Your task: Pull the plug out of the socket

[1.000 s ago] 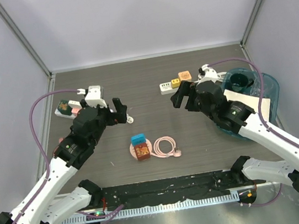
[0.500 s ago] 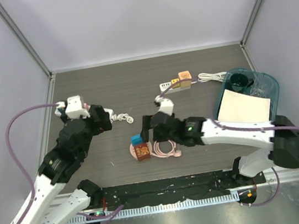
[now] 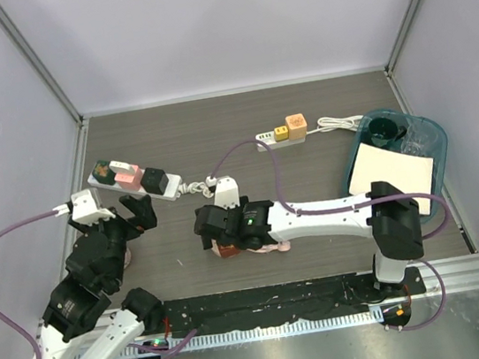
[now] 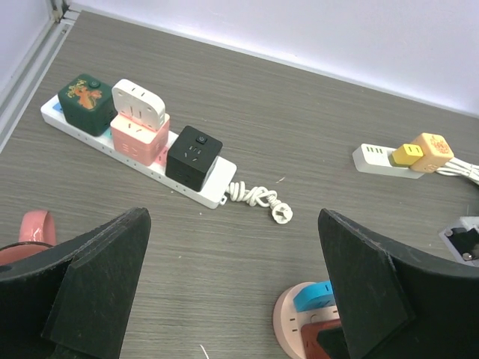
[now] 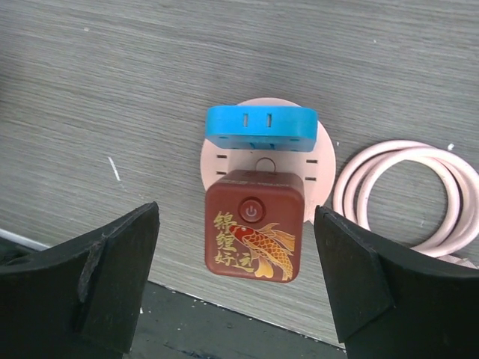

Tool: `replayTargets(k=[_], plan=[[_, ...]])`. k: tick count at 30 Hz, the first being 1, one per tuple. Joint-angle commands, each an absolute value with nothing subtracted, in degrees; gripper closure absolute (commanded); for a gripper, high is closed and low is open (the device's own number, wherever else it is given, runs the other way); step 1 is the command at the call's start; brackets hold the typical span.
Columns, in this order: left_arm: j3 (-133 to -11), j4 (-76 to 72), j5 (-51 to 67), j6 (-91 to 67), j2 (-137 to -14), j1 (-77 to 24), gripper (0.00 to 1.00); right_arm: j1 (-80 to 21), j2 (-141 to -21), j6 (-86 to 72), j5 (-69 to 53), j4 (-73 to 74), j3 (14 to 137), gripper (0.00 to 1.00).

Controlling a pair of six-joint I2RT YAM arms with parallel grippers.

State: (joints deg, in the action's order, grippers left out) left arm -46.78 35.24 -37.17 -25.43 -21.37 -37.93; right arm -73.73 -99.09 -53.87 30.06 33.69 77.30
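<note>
Overhead, the right arm's wrist covers most of the round pink socket (image 5: 323, 153), low in mid-frame; the left wrist view cuts it off at the bottom edge. The right wrist view shows it whole at centre; a blue plug (image 5: 260, 129) sits in its upper part, and a brown plug (image 5: 254, 224) with a gold fish sits below. A coiled pink cable (image 5: 404, 191) lies at its right. The right gripper (image 5: 236, 250) is spread wide, its fingers flanking the brown plug without touching it; the left gripper (image 4: 232, 262), lower left overhead, is likewise splayed and holds nothing.
</note>
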Motion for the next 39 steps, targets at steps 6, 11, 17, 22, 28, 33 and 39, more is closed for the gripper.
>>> replayTargets(k=[6,11,17,22,28,33,39], plan=[[-47.3,34.5,-39.1,-25.2,-23.2,-38.1,0.0,-74.4,-103.7,-55.0,33.1,38.1,79.7,0.14],[-47.2,34.3,-38.7,-25.2,-23.5,-38.1,0.0,-74.4,-103.7,-54.2,35.1,37.6,79.1,0.29],[-46.9,34.5,-34.4,-27.9,-25.0,-38.1,0.0,-73.4,-99.7,-52.2,39.8,38.0,76.3,0.69],[-45.8,35.6,-23.4,-38.5,-28.9,-38.1,0.02,-70.8,-94.7,-49.4,40.2,37.4,72.3,0.76],[-40.1,30.1,-13.7,-47.5,-34.3,-38.1,0.05,-67.3,-83.3,-46.1,36.0,29.6,62.4,0.81],[-38.9,25.8,-9.4,-47.7,-37.7,-38.1,0.05,-65.5,-73.0,-42.7,35.0,22.2,54.2,0.83],[-34.5,13.6,0.8,-51.1,-44.9,-38.1,0.05,-63.5,-65.1,-41.9,30.7,16.0,50.5,0.86]])
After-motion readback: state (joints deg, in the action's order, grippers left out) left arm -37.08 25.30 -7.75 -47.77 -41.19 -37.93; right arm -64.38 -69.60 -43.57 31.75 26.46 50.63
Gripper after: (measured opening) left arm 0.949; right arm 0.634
